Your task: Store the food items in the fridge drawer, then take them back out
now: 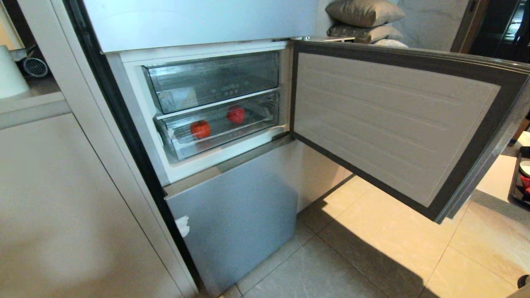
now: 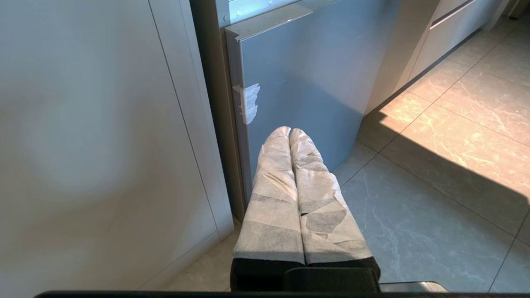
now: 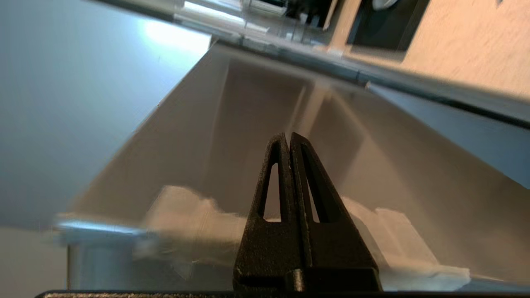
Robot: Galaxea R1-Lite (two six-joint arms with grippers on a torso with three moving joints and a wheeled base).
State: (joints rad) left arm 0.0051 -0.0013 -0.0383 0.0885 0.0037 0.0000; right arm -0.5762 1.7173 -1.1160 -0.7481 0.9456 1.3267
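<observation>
Fridge door (image 1: pixel 389 120) open, two fruits (image 1: pixel 201 129) in shut drawer (image 1: pixel 219 126); both grippers (image 3: pixel 288 138) pinched together empty, right one may slip off fridge door.

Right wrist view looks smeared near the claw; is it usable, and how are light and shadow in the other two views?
Right wrist view: shut right claw sharp, white patch behind it streaked, bright glare on the grey panel. Head view: sharp, sunlit floor tiles crossed by the open fridge door shadow; both fruits clear. Left wrist view: shut left claw crisp, hard shadow edge across the floor.
</observation>
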